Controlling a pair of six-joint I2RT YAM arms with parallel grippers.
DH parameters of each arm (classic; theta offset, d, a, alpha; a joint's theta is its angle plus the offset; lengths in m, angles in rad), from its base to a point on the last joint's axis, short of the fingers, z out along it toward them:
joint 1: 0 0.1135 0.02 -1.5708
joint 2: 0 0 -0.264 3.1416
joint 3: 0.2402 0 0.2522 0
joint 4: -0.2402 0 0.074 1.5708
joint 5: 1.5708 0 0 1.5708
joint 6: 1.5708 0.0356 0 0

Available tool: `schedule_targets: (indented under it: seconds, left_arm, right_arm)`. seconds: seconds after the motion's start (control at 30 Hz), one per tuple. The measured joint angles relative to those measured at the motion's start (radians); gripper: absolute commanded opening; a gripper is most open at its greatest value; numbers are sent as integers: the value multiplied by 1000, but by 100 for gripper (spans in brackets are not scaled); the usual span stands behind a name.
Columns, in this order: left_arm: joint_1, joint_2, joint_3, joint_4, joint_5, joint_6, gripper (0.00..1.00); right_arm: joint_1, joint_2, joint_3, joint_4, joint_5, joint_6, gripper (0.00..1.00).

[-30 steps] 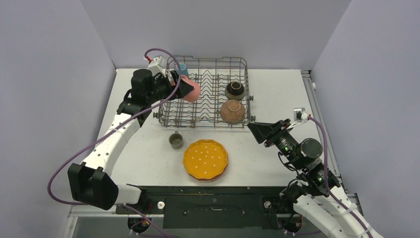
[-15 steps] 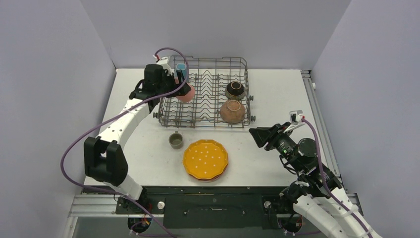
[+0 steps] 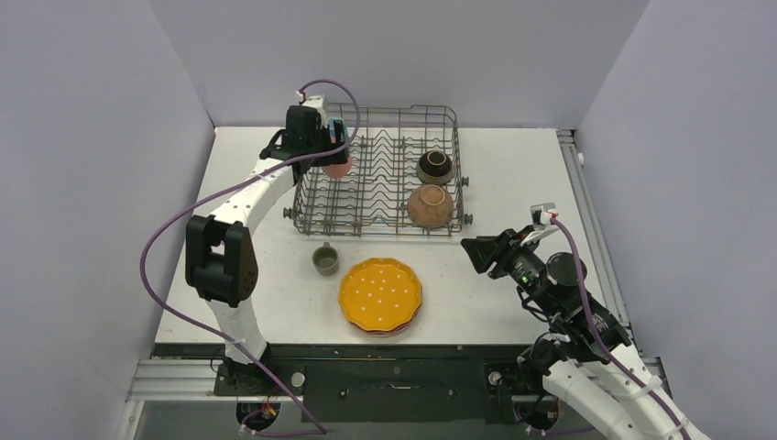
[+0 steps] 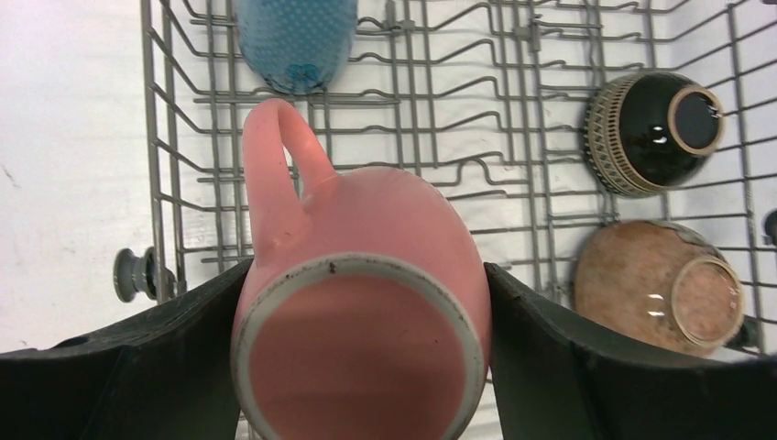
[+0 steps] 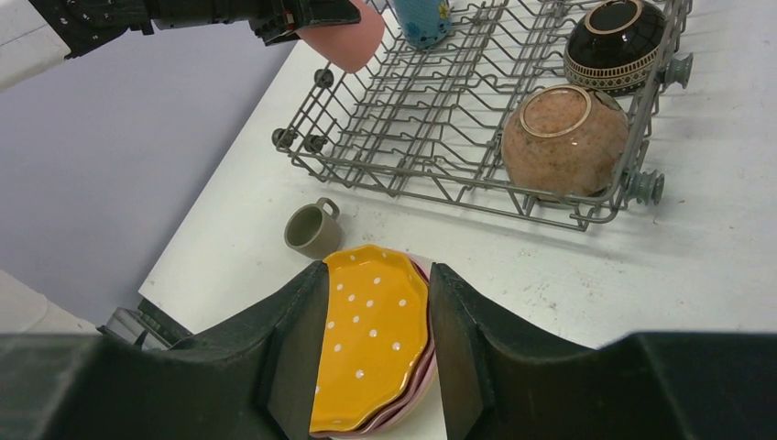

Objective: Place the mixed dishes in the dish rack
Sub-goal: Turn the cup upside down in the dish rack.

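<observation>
– Left gripper [image 4: 362,312] I have clenched on the pink ceramic handled cup [image 4: 366,229], base up, over the left side of the grey wire dish rack [image 3: 376,183].
– And your right gripper [image 5: 376,280]?
– Released, empty, I see it above the scalloped orange-yellow dotted plate [image 5: 366,357].

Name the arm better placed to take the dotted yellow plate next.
Right. The right gripper is open, empty and faces the yellow plate; the left gripper is shut on the pink cup over the dish rack.

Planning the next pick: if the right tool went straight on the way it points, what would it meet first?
Probably the orange-yellow dotted plate, framed by the right tool; depth is unclear.
</observation>
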Motion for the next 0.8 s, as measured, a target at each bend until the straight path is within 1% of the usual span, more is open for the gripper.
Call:
schedule_targets:
  seconds: [0.17, 0.33, 0.57, 0.8]
  left_arm:
    - [0, 65, 52, -6, -80, 20, 0]
    - [0, 119, 70, -2, -144, 21, 0]
    - [-1, 206, 92, 25, -202, 27, 0]
    - [-2, 279, 161, 35, -250, 57, 0]
  right_arm:
    - [0, 8, 17, -18, 16, -23, 41]
    - [0, 17, 26, -23, 24, -32, 41]
    - [-1, 34, 26, -24, 29, -35, 41]
    - [-1, 42, 26, -24, 30, -40, 41]
